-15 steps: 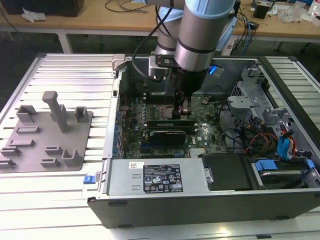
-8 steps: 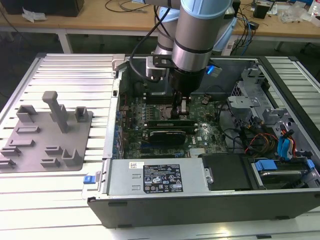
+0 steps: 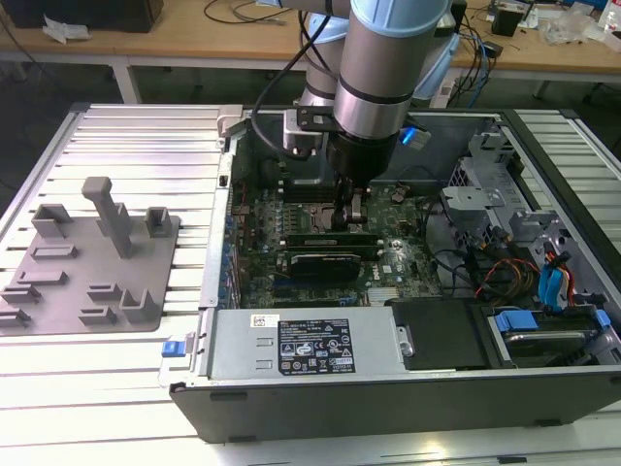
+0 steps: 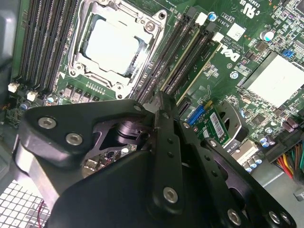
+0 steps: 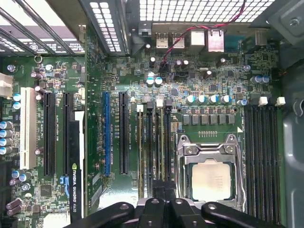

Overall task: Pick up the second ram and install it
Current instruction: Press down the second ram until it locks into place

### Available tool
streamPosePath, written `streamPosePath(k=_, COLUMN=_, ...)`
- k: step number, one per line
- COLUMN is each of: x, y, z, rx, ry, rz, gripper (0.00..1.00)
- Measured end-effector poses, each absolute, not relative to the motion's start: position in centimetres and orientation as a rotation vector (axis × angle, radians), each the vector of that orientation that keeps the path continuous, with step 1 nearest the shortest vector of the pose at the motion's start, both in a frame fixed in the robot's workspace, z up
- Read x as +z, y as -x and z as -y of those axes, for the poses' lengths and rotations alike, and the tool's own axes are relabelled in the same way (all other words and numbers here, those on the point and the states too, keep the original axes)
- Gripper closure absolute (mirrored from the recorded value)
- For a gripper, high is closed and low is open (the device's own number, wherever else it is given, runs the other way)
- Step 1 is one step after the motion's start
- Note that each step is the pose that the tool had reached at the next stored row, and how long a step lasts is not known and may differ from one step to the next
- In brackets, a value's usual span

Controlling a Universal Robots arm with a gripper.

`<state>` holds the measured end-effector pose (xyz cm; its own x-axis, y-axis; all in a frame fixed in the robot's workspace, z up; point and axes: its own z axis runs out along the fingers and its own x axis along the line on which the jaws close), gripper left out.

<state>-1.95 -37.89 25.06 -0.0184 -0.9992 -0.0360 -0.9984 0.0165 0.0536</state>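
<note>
Open computer case (image 3: 291,398), motherboard (image 5: 118,76) inside

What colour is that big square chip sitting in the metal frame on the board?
The processor is silver, framed by a grey metal bracket; the second wrist view shows it best.

The arm (image 3: 374,68) is a thick silver-grey cylinder with pale blue joint caps and a black ring near its lower end. Black cables loop along its side. A black bracket with small holes and a blue-lit module sit at the wrist. The gripper (image 3: 351,216) is black; in the second wrist view its linkage plates carry round silver screws.
</note>
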Motion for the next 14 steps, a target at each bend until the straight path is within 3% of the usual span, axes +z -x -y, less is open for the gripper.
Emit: streamPosePath(k=14, x=25.1, y=-2.2, z=37.9, rx=-0.101, ry=-2.193, rz=2.232, gripper=0.92)
